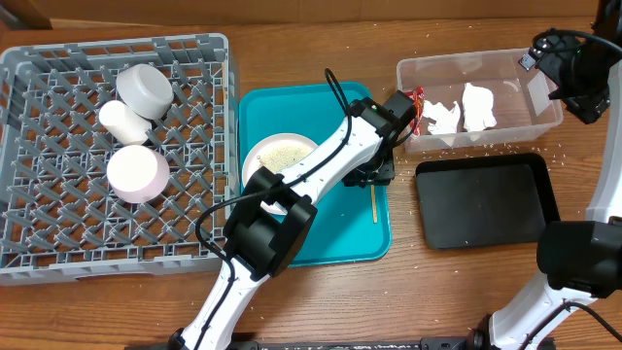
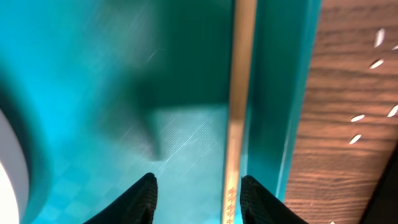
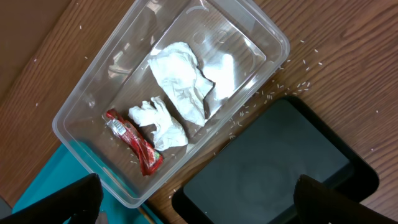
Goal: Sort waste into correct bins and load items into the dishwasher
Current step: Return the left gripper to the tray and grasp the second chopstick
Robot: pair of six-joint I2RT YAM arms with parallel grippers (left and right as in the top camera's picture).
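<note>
The left gripper (image 2: 199, 200) is low over the teal tray (image 1: 321, 248), at its right edge in the overhead view. It is partly open and holds nothing. A wooden chopstick (image 2: 239, 93) lies between its fingers: one finger is just beside the stick, the other is apart from it. I judge that the gripper is placed so because the stick lies tight along the tray wall, so a narrow, exact pinch is needed. I can see only one stick clearly.

The plate (image 1: 277, 156) with rice grains on it sits in the left part of the teal tray. The white crockery (image 1: 136, 173), three pieces, is already in the grey rack (image 1: 58, 233) at the left of the frame.

The right gripper (image 3: 199, 202) hangs wide open and empty above the clear tub (image 3: 93, 106), where the napkins (image 3: 180, 81) and the red wrapper (image 3: 134, 140) lie. The black tray (image 3: 273, 168) is just beside the tub. Loose grains (image 2: 357, 118) lie on the worktop (image 1: 292, 58).

No writing can be read anywhere; the print on the wrapper is too small
</note>
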